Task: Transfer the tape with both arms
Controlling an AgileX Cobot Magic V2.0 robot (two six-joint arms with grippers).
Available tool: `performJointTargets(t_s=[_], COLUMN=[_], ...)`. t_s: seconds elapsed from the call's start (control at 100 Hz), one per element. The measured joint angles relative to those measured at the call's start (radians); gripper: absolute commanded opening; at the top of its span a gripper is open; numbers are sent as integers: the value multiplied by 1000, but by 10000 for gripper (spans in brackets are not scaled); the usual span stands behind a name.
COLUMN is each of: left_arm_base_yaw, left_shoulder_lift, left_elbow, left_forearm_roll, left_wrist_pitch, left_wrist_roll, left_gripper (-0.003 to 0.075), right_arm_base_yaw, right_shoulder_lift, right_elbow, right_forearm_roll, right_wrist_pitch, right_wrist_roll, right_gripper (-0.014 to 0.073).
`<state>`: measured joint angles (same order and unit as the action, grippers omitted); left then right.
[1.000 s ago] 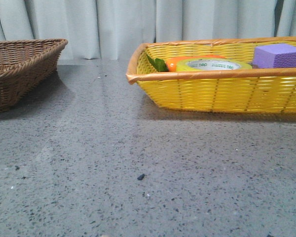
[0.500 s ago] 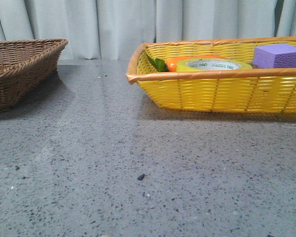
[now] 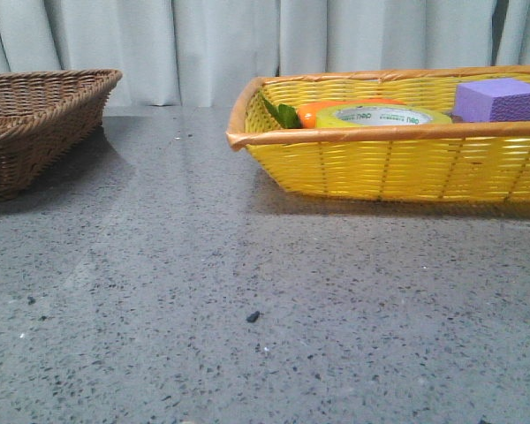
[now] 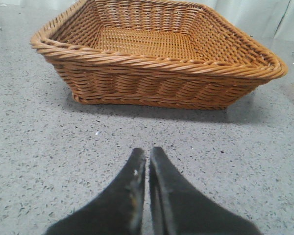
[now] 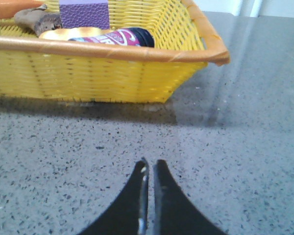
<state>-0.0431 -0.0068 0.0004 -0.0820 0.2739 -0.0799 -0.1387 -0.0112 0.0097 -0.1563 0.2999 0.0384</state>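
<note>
The tape (image 3: pixel 380 116), a yellow roll with a white core printed in green letters, lies flat in the yellow basket (image 3: pixel 389 168) at the right, between an orange carrot (image 3: pixel 316 111) and a purple foam block (image 3: pixel 500 99). No gripper shows in the front view. In the left wrist view my left gripper (image 4: pixel 147 152) is shut and empty, low over the grey table, pointing at the brown wicker basket (image 4: pixel 157 85). In the right wrist view my right gripper (image 5: pixel 150 161) is shut and empty over the table, short of the yellow basket (image 5: pixel 103 73). I cannot make out the tape there.
The brown wicker basket (image 3: pixel 35 124) stands at the far left and holds nothing I can see. The yellow basket also holds a red-labelled can (image 5: pixel 115 36) beside the purple block (image 5: pixel 84 12). Grey speckled tabletop (image 3: pixel 247 291) lies between the baskets. Curtains hang behind.
</note>
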Motion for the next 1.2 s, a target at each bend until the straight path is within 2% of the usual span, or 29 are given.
performJointTargets(t_s=[0.2, 0.59, 0.89, 1.05, 1.2], left_arm_base_yaw=[0, 0, 0, 0, 0], left_shoulder_lift=[0, 0, 0, 0, 0], left_elbow=[0, 0, 1, 0, -22], left_forearm_roll=[-2, -2, -2, -2, 0], left_wrist_pitch=[-6, -85, -110, -125, -122], left_wrist_roll=[0, 0, 0, 0, 0], left_gripper=[-21, -21, -21, -21, -21], right_arm_base_yaw=[0, 0, 0, 0, 0], right_shoulder_lift=[0, 0, 0, 0, 0], right_elbow=[0, 0, 0, 0, -23], right_forearm_roll=[-1, -5, -5, 50, 91], right_wrist_pitch=[-52, -300, -312, -310, -217], right_wrist_roll=[0, 0, 0, 0, 0], right_gripper=[-67, -67, -67, -67, -67])
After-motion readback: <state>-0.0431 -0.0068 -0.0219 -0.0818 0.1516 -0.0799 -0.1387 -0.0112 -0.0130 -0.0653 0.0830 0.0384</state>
